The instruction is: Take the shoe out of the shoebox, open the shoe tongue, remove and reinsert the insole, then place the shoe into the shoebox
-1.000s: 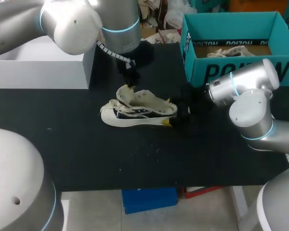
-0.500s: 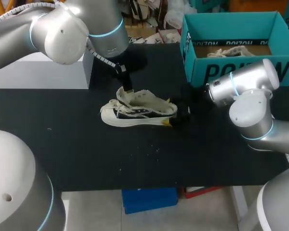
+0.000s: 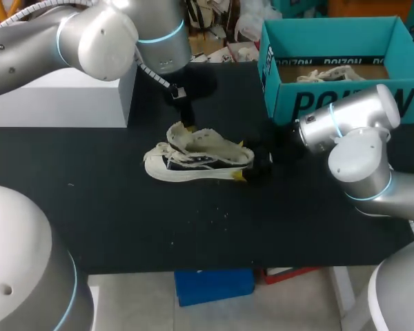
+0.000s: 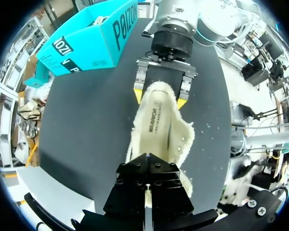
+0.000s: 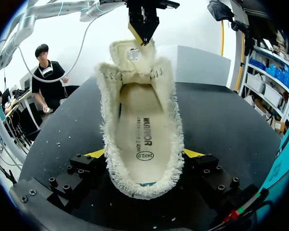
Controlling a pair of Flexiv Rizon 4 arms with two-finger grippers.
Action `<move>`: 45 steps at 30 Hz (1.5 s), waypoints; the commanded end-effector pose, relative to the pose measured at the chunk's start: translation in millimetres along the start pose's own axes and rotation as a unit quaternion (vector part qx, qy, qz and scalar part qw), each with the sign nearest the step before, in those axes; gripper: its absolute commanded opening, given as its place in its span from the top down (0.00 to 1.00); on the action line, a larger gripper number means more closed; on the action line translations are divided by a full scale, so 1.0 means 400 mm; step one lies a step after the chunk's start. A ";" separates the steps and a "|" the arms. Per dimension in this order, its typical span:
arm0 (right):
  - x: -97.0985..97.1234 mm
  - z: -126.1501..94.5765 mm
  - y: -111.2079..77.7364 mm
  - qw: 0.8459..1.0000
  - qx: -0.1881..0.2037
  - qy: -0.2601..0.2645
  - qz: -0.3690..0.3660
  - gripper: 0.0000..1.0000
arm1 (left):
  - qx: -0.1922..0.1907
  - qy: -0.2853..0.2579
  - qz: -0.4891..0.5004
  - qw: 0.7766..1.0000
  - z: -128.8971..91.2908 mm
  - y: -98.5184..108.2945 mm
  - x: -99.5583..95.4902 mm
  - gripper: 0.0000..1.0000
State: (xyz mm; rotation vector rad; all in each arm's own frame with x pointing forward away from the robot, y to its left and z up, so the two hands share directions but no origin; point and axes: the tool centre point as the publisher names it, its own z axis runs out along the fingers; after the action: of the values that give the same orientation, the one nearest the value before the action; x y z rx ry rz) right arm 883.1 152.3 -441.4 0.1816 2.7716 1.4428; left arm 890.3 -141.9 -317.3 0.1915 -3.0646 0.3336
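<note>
Shoe is sitting mid-frame on table, outside shoebox. Left wrist view: left hand is sitting nearly closed over shoe's front. Right wrist view: it's at top of tongue, empty; right hand is clamping heel both sides. Probably light, floppy fleece; heel likely giving firmest hold.

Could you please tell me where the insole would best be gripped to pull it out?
Probably the insole's heel end, pinched from above through the shoe's opening. That end lies exposed where the right gripper clamps the heel, while its toe end runs under the tongue.
</note>
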 end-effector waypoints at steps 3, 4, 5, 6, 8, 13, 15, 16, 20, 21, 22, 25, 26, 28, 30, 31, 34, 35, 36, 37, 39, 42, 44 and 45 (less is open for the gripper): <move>-0.001 0.005 -0.007 1.000 0.001 0.000 0.001 1.00 | 0.003 0.020 0.012 1.000 0.036 -0.025 0.000 1.00; -0.001 0.005 -0.007 1.000 0.001 0.000 0.001 1.00 | 0.003 0.024 0.014 1.000 0.041 -0.027 0.003 1.00; -0.001 0.005 -0.007 1.000 0.001 0.000 0.001 1.00 | 0.003 0.025 0.016 1.000 0.047 -0.029 0.007 1.00; -0.001 0.005 -0.007 1.000 0.001 0.000 0.001 1.00 | 0.001 0.026 0.018 1.000 0.053 -0.031 0.010 1.00; -0.001 0.005 -0.007 1.000 0.001 0.000 0.001 1.00 | 0.004 0.031 0.021 0.999 0.063 -0.030 0.013 1.00; -0.001 0.005 -0.007 1.000 0.001 0.000 0.001 1.00 | 0.003 0.043 0.022 0.999 0.090 -0.031 0.019 1.00; -0.001 0.005 -0.007 1.000 0.001 0.000 0.001 1.00 | -0.001 0.045 0.024 0.999 0.101 -0.032 0.020 1.00; -0.001 0.005 -0.007 1.000 0.001 0.000 0.001 1.00 | -0.003 0.047 0.026 0.999 0.106 -0.032 0.021 1.00; -0.001 0.005 -0.007 1.000 0.001 0.000 0.001 1.00 | -0.005 0.060 0.028 0.998 0.131 -0.028 0.025 1.00; -0.001 0.005 -0.007 1.000 0.001 0.000 0.001 1.00 | -0.006 0.063 0.028 0.998 0.137 -0.029 0.028 1.00; -0.001 0.005 -0.007 1.000 0.001 0.000 0.001 1.00 | -0.007 0.067 0.030 0.997 0.142 -0.030 0.031 1.00; -0.001 0.005 -0.007 1.000 0.001 0.000 0.001 1.00 | -0.009 0.076 0.032 0.997 0.161 -0.032 0.037 1.00; -0.001 0.005 -0.007 1.000 0.001 0.000 0.001 1.00 | -0.010 0.079 0.032 0.996 0.166 -0.032 0.039 1.00; -0.001 0.005 -0.007 1.000 0.001 0.000 0.001 1.00 | -0.011 0.086 0.033 0.996 0.176 -0.032 0.042 1.00; -0.001 0.005 -0.007 1.000 0.001 0.000 0.001 1.00 | -0.011 0.094 0.034 0.995 0.185 -0.031 0.043 1.00; -0.001 0.005 -0.007 1.000 0.001 0.000 0.001 1.00 | -0.010 0.097 0.033 0.995 0.189 -0.031 0.044 1.00; -0.001 0.005 -0.007 1.000 0.001 0.000 0.001 1.00 | -0.029 0.084 0.035 0.995 0.192 -0.033 0.052 1.00; -0.001 0.005 -0.007 1.000 0.001 0.000 0.001 1.00 | -0.029 0.084 0.035 0.995 0.192 -0.033 0.052 1.00; -0.001 0.005 -0.007 1.000 0.001 0.000 0.001 1.00 | -0.029 0.084 0.035 0.995 0.192 -0.033 0.052 1.00; -0.001 0.005 -0.007 1.000 0.001 0.000 0.001 1.00 | -0.029 0.084 0.035 0.995 0.192 -0.033 0.052 1.00; -0.001 0.005 -0.007 1.000 0.001 0.000 0.001 1.00 | -0.029 0.084 0.035 0.995 0.192 -0.033 0.052 1.00; -0.001 0.005 -0.007 1.000 0.001 0.000 0.001 1.00 | -0.029 0.084 0.035 0.995 0.192 -0.033 0.052 1.00; -0.001 0.005 -0.007 1.000 0.001 0.000 0.001 1.00 | -0.029 0.084 0.035 0.995 0.192 -0.033 0.052 1.00; -0.001 0.005 -0.007 1.000 0.001 0.000 0.001 1.00 | -0.029 0.084 0.035 0.995 0.192 -0.033 0.052 1.00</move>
State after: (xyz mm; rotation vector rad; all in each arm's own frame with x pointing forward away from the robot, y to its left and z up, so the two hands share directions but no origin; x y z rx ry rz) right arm 883.1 152.4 -441.4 0.1815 2.7715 1.4429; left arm 868.5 -174.6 -388.3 0.0503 -2.9135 0.2494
